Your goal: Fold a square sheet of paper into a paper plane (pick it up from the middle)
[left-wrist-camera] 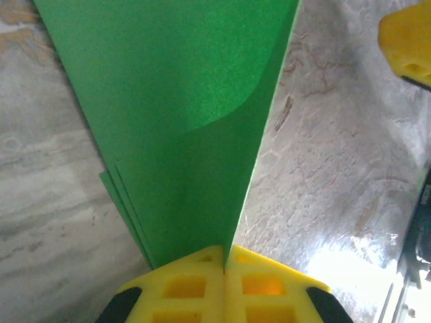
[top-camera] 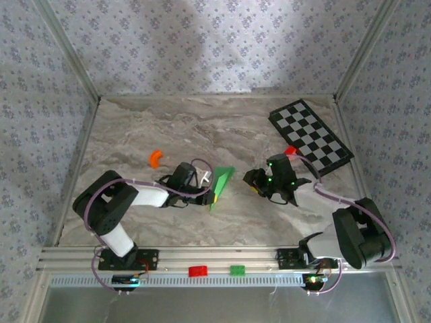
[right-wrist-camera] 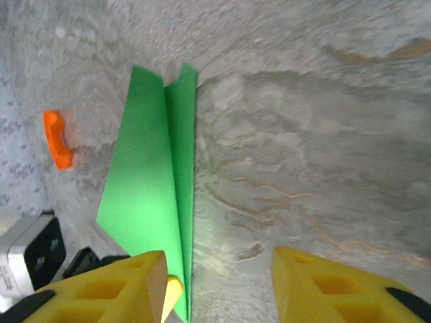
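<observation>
Looking down from the overhead camera, I see the paper plane standing on edge near the middle of the marble table, a slim green wedge with its wide end pointing to the far side and its narrow tip toward the near side. My left gripper reaches in from the left and has the plane by its narrow near end. In the left wrist camera the two yellow fingers are pressed flat together with the green paper pinched in the seam between them; the folded layers show as stepped edges down the left side and one flap curves across the upper part. My right gripper sits just to the right of the plane and points at it from the right. In the right wrist camera its yellow fingers stand partly apart with the paper's near end and a yellow fingertip of my left gripper at the left side of the gap and bare marble in the rest, and the plane rises ahead and to the left of that gap, its centre crease running lengthwise. I can't tell whether the left-hand finger touches the paper. An orange curved piece lies on the table left of the plane and well apart from it. A checkered board rests in the far right corner with a small red block at its near edge. A red brick and a green brick sit on the rail at the near edge between the arm bases.
</observation>
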Tool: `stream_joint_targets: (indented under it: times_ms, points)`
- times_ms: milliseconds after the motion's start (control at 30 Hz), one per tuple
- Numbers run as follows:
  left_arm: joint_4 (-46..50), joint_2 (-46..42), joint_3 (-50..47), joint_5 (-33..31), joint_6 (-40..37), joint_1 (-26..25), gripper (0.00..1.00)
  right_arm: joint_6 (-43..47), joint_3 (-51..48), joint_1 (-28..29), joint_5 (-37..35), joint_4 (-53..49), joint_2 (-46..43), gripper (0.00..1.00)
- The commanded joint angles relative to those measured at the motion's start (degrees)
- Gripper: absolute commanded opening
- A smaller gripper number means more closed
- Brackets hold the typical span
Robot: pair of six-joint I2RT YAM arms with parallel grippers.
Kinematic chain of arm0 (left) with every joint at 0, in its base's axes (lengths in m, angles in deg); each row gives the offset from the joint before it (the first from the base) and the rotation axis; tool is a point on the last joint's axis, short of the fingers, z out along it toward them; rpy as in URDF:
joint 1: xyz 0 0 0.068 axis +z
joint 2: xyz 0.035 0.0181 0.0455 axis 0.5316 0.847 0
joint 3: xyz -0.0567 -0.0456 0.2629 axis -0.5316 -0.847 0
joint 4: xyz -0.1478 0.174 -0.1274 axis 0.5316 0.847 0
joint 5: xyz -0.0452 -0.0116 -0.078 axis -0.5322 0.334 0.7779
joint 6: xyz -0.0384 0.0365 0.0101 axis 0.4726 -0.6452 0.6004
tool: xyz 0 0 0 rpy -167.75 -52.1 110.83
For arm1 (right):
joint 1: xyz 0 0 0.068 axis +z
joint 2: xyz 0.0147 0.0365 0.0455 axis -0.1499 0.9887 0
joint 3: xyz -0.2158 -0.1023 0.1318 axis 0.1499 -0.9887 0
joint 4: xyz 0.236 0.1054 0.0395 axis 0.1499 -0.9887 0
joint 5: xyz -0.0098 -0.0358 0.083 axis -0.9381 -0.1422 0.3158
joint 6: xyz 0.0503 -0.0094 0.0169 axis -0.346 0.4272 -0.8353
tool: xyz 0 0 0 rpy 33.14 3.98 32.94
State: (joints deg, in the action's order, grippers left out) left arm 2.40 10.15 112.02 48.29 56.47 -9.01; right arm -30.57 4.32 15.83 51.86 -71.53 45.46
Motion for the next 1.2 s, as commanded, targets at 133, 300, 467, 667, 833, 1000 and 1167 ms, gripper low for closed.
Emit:
stream_joint_targets:
  times_ms: [133,300,467,667,833,1000,1167]
  points:
    - [-4.78,4.12,0.21,6.03,2.88,0.76,0.00,3.93,3.17,3.72,4.13,6.52,4.81,0.37]
    - [-6.92,6.03,0.06,6.59,4.71,0.87,0.00,3.38,3.18,4.56,5.42,9.62,7.20,0.33]
    - [-8.32,7.99,0.24,8.05,6.22,0.85,0.00,3.89,3.51,5.81,7.11,12.32,9.04,0.27]
    - [-4.23,8.40,2.01,8.48,6.39,0.81,0.00,3.85,4.73,7.54,6.52,14.63,11.60,0.19]
    - [0.75,8.07,3.69,8.04,6.57,0.94,0.00,3.32,7.29,8.51,6.82,16.39,15.31,0.15]
    - [0.76,8.57,3.63,7.75,8.60,1.00,0.00,2.56,10.40,8.28,5.93,17.44,20.57,0.11]
    - [0.51,8.76,3.10,7.16,10.38,1.05,0.00,0.79,11.64,7.36,6.05,20.50,25.62,0.10]
